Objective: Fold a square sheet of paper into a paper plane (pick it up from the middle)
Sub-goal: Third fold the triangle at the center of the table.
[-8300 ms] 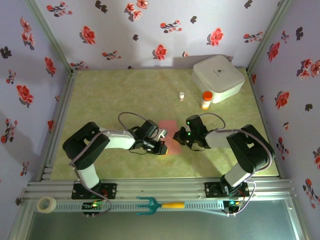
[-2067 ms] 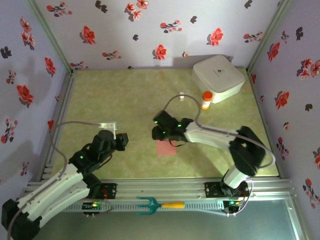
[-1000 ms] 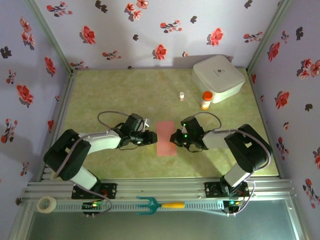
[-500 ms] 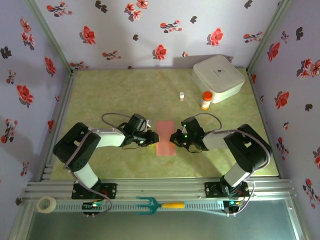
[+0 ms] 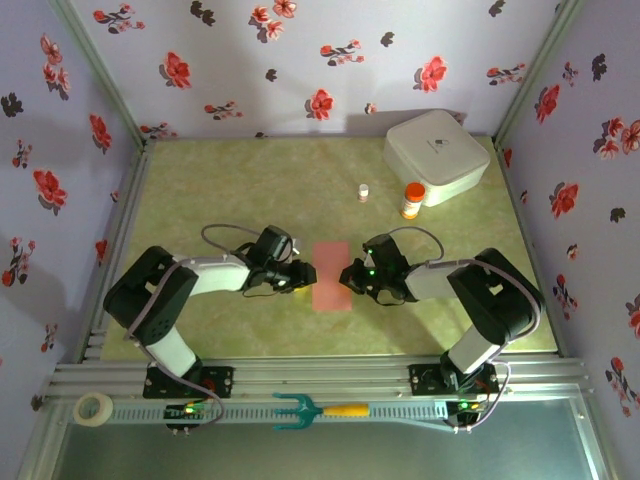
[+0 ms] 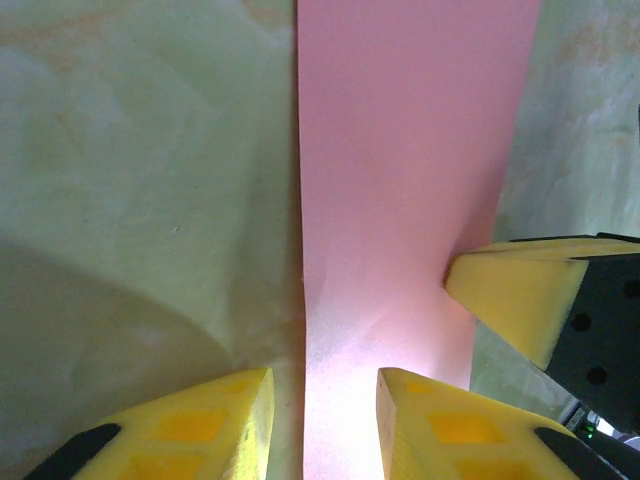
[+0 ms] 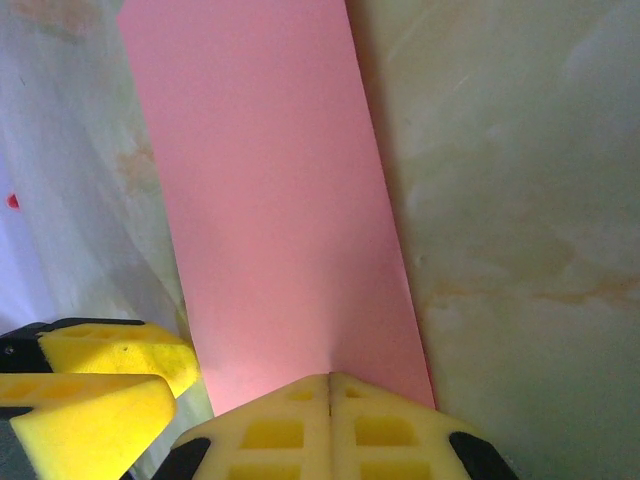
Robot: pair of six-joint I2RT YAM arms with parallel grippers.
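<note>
Floral walls (image 5: 300,60), green marbled table (image 5: 230,180), pink paper (image 5: 331,277)

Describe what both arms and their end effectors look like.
The left arm and right arm have white links, black joints and looping grey cables. The left end effector and right end effector carry yellow fingers with square recesses.

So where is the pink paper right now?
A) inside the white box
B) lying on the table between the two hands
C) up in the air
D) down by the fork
B: the pink paper lies on the table, with the left hand at one side of it and the right hand at the other.
</note>
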